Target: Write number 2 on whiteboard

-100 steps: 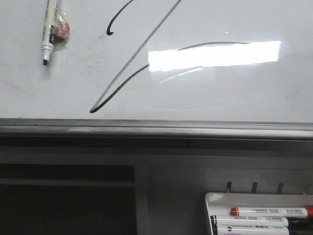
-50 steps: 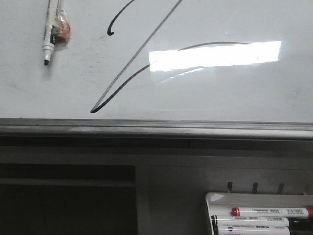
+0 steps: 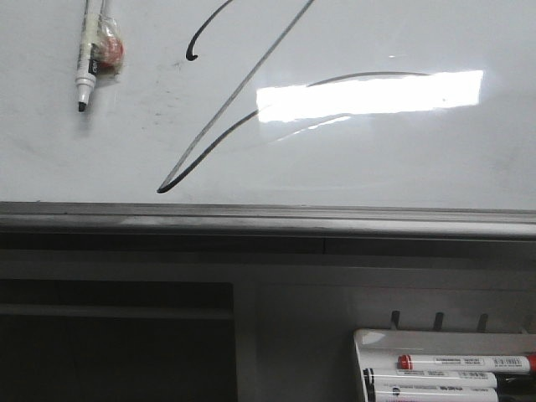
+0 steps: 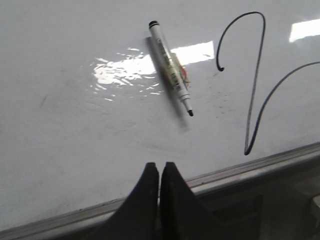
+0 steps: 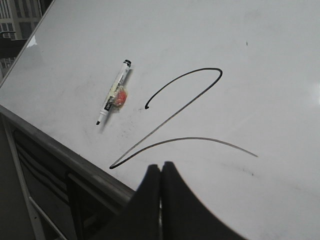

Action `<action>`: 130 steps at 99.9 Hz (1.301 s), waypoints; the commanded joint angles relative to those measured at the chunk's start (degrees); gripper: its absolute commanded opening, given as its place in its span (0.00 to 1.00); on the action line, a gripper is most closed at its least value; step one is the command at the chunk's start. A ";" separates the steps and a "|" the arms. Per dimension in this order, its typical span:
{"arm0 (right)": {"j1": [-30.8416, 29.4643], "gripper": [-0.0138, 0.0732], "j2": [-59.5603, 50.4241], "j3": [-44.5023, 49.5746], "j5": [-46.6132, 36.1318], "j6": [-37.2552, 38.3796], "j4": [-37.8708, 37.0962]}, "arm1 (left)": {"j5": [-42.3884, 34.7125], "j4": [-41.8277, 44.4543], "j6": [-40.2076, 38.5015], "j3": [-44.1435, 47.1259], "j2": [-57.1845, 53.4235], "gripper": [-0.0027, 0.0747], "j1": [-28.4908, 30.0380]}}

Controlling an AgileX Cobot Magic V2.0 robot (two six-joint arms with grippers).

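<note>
Since a second ago the front view has shifted slightly; the strokes and marker (image 3: 87, 52) sit a touch further right, with no new ink. The number 2 (image 5: 186, 112) appears complete on the whiteboard (image 3: 402, 159): hooked top, long diagonal, sweeping base. The board is glossy, faintly smudged, with a grey metal frame. The uncapped marker lies on it beside the hook. Left gripper (image 4: 159, 170) and right gripper (image 5: 161, 172) appear closed and empty, though only fingertips show.

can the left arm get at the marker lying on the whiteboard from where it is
Probably yes: the marker lies uncapped on the whiteboard ahead of the left gripper, nothing between them, though its jaws are shut and must open first.
</note>
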 commanded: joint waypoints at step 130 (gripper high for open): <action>-0.05 0.07 0.41 -1.47 1.76 -0.58 0.17 | 5.73 -4.42 -4.77 5.08 -2.56 0.01 2.70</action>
